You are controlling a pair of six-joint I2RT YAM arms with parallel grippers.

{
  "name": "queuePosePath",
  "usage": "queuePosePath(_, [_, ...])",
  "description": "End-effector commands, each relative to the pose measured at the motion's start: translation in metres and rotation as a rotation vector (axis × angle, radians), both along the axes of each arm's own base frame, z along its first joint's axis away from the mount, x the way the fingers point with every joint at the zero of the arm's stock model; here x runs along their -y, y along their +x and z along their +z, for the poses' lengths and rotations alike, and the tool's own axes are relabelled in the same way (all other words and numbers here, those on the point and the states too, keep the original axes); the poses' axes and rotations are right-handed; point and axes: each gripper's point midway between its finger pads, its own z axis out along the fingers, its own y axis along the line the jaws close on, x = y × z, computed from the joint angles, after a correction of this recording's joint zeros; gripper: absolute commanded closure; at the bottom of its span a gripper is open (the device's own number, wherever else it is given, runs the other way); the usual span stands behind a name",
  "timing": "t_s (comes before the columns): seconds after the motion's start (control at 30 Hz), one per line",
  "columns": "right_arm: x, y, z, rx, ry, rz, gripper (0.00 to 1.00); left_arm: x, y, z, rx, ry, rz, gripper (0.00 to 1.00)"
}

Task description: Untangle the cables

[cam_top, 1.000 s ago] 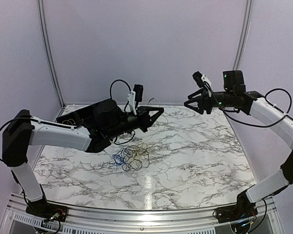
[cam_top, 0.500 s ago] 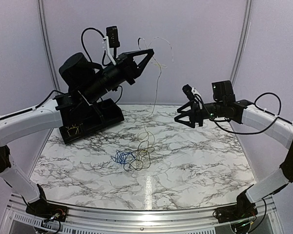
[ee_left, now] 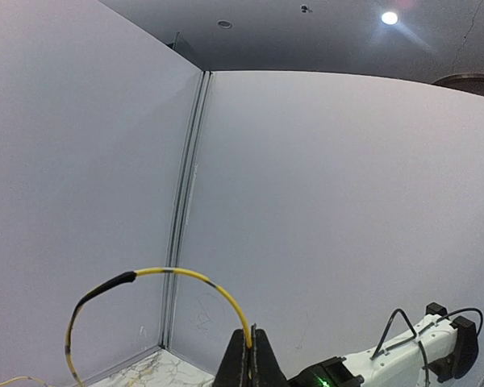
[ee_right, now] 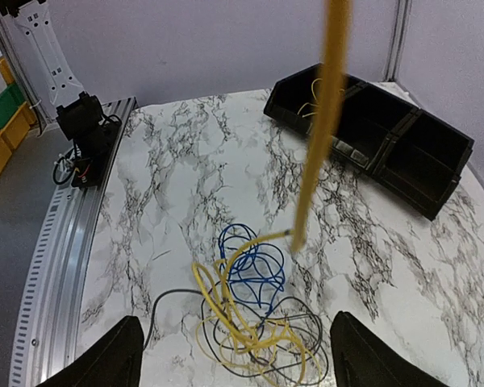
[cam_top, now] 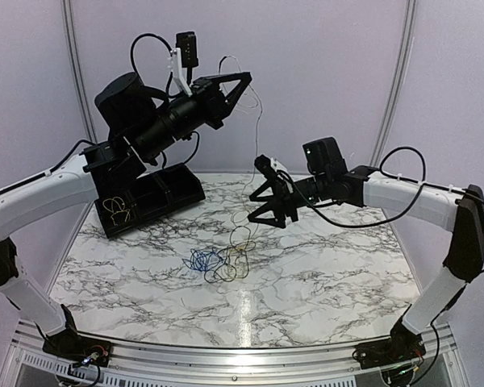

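The cables (cam_top: pixel 222 262) lie in a tangle of yellow, blue and black loops on the marble table (cam_top: pixel 331 274). One yellow cable (cam_top: pixel 258 137) rises out of the heap to my left gripper (cam_top: pixel 244 78), which is held high and shut on its end. In the left wrist view the yellow cable (ee_left: pixel 195 278) arcs away from the left gripper (ee_left: pixel 254 340), whose jaws are pressed together. My right gripper (cam_top: pixel 256 211) hangs open just right of the hanging strand, above the heap. From the right wrist, the strand (ee_right: pixel 323 121) drops in front, with the tangle (ee_right: pixel 254 310) below the open right gripper (ee_right: pixel 242 363).
A black divided bin (cam_top: pixel 157 193) stands at the table's back left, with a small yellowish coil (cam_top: pixel 119 211) in one compartment. The same bin (ee_right: pixel 387 141) shows in the right wrist view. Grey walls close the back and sides, and a metal rail (cam_top: pixel 226 355) runs along the near edge.
My left gripper rose higher, lifting the yellow cable out of the heap. The right arm swung left and down to the hanging strand while its jaws opened wider.
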Motion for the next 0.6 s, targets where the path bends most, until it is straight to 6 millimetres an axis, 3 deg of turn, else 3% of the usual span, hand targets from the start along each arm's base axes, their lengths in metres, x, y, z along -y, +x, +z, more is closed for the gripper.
queuePosePath(0.0, [-0.025, 0.010, 0.003, 0.026, 0.061, 0.031, 0.20, -0.007, -0.007, 0.025, 0.012, -0.051, -0.014, 1.00])
queuePosePath(0.07, [-0.035, 0.005, -0.008, -0.029, 0.081, 0.076, 0.25, -0.010, -0.011, 0.034, 0.018, -0.072, -0.024, 1.00])
queuePosePath(0.2, [-0.049, 0.000, -0.040, -0.136, 0.062, 0.118, 0.59, -0.020, -0.020, 0.059, 0.056, -0.101, -0.024, 1.00])
queuePosePath(0.33, [-0.053, -0.001, -0.079, -0.270, 0.032, 0.123, 0.87, -0.036, -0.032, 0.094, 0.103, -0.125, -0.024, 1.00])
queuePosePath(0.5, [-0.052, 0.001, -0.125, -0.370, -0.028, 0.087, 0.93, -0.053, -0.047, 0.124, 0.152, -0.137, -0.021, 1.00])
queuePosePath(0.57, [-0.052, 0.005, -0.142, -0.398, -0.059, 0.055, 1.00, -0.063, -0.051, 0.135, 0.179, -0.136, 0.009, 1.00])
